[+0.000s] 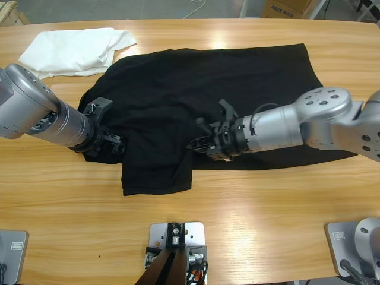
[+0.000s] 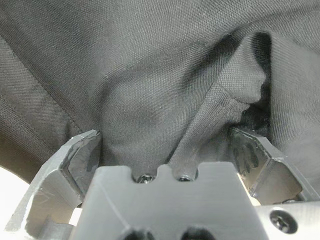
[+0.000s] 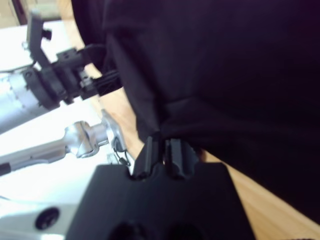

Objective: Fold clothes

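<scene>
The black T-shirt lies spread across the table's middle, with a folded flap hanging toward the near edge. My left gripper is at the shirt's left side. In the left wrist view it stands open, jaws wide apart and pressed into bunched black fabric. My right gripper is at the shirt's near hem. In the right wrist view it is shut on a pinch of the black cloth's edge. The left gripper also shows there, beyond the cloth.
A crumpled white garment lies at the table's far left, touching the shirt's corner. Bare wooden table runs along the near side. A cardboard box stands beyond the table's far edge.
</scene>
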